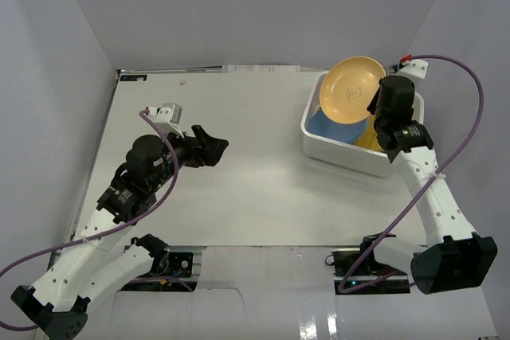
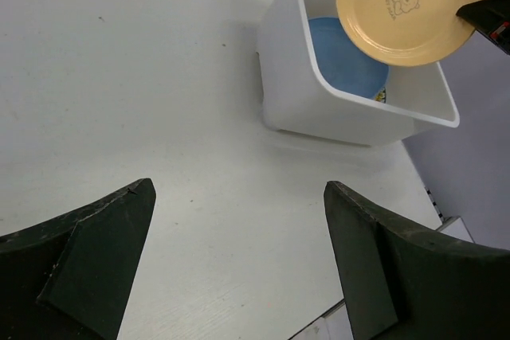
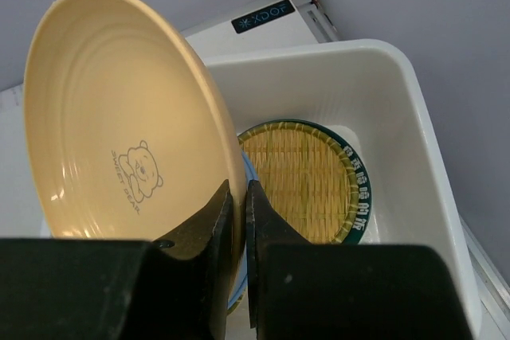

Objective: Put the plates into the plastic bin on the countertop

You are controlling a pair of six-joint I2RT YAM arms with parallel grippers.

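My right gripper (image 3: pixel 238 197) is shut on the rim of the orange-yellow plate (image 1: pixel 351 88), which has a bear drawing. It holds the plate tilted above the white plastic bin (image 1: pixel 343 154) at the back right of the countertop (image 1: pixel 239 189). The plate also shows in the right wrist view (image 3: pixel 119 117) and the left wrist view (image 2: pixel 410 5). Inside the bin lie a light blue plate (image 2: pixel 343 61) and a round yellow-green striped plate (image 3: pixel 299 181). My left gripper (image 1: pixel 215 147) is open and empty over the middle left of the countertop. Its fingers (image 2: pixel 103 252) frame bare table.
Pale grey walls (image 1: pixel 48 101) enclose the countertop on the left, back and right. The bin's near wall (image 2: pixel 319 117) faces my left gripper. Purple cables (image 1: pixel 470 117) loop beside both arms.
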